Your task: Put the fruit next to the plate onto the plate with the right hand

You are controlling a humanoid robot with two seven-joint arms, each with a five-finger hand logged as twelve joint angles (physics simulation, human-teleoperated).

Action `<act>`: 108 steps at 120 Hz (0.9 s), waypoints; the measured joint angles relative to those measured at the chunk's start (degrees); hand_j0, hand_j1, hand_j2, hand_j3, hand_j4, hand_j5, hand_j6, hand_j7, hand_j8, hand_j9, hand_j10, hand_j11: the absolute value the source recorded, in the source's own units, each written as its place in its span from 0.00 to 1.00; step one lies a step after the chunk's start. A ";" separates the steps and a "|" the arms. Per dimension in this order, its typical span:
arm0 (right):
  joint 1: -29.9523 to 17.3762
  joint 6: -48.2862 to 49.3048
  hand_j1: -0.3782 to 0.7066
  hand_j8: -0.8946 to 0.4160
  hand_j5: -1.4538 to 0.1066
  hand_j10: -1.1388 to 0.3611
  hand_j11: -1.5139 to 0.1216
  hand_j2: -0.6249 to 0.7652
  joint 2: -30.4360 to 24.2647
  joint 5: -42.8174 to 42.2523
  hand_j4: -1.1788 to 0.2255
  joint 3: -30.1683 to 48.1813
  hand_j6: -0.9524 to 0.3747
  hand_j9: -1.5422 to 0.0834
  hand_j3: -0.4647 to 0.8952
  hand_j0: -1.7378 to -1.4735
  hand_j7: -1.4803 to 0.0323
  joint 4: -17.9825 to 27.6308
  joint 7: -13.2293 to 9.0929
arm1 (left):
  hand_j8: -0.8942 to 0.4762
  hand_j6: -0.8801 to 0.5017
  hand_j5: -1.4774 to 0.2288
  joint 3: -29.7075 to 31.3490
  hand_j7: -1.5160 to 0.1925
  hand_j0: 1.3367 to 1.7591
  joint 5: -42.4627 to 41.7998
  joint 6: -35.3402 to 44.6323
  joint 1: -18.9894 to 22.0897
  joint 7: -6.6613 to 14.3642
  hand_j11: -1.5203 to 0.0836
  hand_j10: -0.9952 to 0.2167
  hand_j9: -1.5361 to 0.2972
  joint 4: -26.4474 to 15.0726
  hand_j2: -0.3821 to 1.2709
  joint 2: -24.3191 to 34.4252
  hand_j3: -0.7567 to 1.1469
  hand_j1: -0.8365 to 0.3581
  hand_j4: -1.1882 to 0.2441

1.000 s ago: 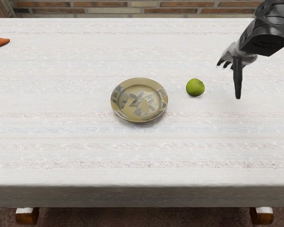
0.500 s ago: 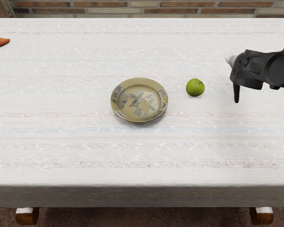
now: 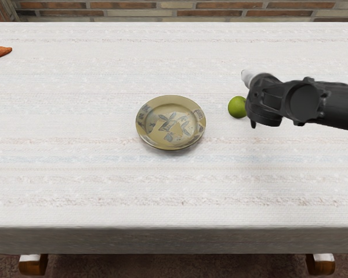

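No words, numbers, labels or brands can be read anywhere. The plate [image 3: 170, 122] carries only a painted blue-grey pattern, with no letters in it.

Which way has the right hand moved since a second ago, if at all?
Yes, leftward: the right hand was well right of the green fruit and now is at its right side.

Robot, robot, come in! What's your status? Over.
Right hand at round green fruit, grip hidden. Fruit on the table, beside the patterned ceramic plate, not on it. Left hand out of view.
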 joint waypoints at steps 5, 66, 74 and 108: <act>-0.11 -0.35 0.03 0.68 0.93 0.76 0.93 0.45 0.60 -0.20 0.84 0.13 0.72 0.95 0.34 0.30 0.98 -0.02 0.00 | 0.65 0.64 0.87 0.00 0.89 0.76 0.00 0.02 0.00 0.00 0.95 0.82 0.84 0.00 0.23 0.00 0.40 0.99 0.83; -2.82 -1.84 0.25 0.53 0.76 0.62 0.76 0.42 0.33 -0.35 0.69 3.18 0.56 0.79 0.34 0.30 0.80 -1.45 0.00 | 0.65 0.64 0.87 0.00 0.89 0.76 0.00 0.01 -0.08 0.00 0.95 0.82 0.84 0.00 0.23 0.00 0.40 0.99 0.83; -3.67 -0.75 0.28 0.51 0.74 0.61 0.75 0.42 -0.17 -0.34 0.68 4.35 0.54 0.77 0.34 0.30 0.78 -2.57 0.00 | 0.65 0.64 0.87 0.00 0.89 0.76 0.00 0.01 -0.09 0.00 0.95 0.82 0.84 0.00 0.23 0.00 0.40 0.99 0.83; -5.14 1.04 0.33 0.47 0.71 0.58 0.71 0.41 -1.15 -0.43 0.64 5.58 0.51 0.73 0.34 0.30 0.75 -4.11 0.00 | 0.65 0.64 0.87 0.00 0.89 0.76 0.00 0.02 -0.09 0.00 0.95 0.82 0.84 0.00 0.23 0.00 0.40 0.99 0.83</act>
